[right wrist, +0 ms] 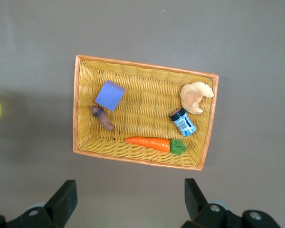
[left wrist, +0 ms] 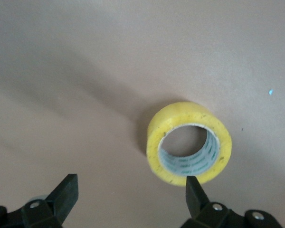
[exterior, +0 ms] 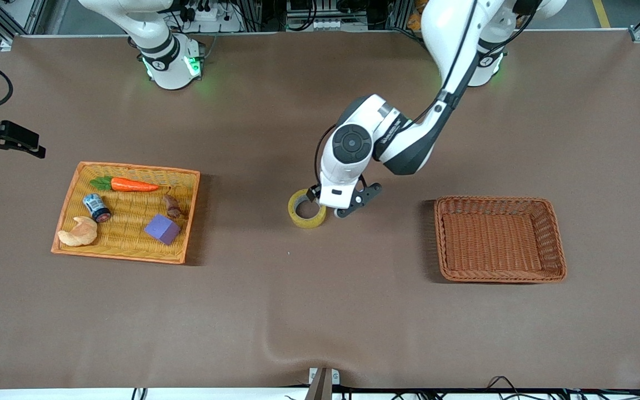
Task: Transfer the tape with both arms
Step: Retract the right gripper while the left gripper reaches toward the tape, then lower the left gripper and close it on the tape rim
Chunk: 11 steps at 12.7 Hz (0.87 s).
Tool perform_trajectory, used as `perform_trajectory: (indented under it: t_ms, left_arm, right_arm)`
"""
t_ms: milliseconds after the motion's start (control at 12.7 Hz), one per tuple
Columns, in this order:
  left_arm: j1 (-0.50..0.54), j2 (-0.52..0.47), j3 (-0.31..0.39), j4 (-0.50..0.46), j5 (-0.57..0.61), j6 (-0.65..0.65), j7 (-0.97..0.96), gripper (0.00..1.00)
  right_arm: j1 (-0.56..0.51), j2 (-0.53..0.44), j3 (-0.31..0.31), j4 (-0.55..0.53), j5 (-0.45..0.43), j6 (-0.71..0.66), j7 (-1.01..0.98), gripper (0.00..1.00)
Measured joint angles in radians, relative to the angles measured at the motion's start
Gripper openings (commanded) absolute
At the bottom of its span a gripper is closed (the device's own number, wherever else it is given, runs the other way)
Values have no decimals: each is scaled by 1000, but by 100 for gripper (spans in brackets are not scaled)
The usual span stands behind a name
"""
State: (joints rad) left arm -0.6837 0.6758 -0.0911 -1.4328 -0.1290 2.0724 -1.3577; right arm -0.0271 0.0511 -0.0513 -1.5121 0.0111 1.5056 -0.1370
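Glossy white jointed arm shells, black joint sections, round black cap on left arm's wrist (exterior: 351, 143), black cable along its forearm, green lights at both bases, black pincer fingers (left wrist: 66, 191).

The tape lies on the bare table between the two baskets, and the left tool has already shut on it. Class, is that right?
Not quite. The tape does lie on the table between the baskets, but the left tool is open, its fingers apart and not gripping the roll. The left wrist view shows this.

Brown table (exterior: 320, 311), yellow tape (exterior: 306, 209) mid-table, yellow tray (exterior: 70, 191), brown basket (exterior: 556, 233)
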Motion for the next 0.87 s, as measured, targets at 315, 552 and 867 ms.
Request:
perform_trajectory:
  t_ms: [315,552,867]
  left_arm:
    - [-72,68,8,2,152,68,-235,100]
    - [-87,94,13,4,161,75,-261,100]
    - [-85,126,21,6,161,122,-299,100]
  right_arm:
    - [-44,-8,49,-1,-18,14,20,100]
    - [-44,-8,57,-7,-18,26,40,100]
    - [-45,-8,58,-7,-18,33,54,100]
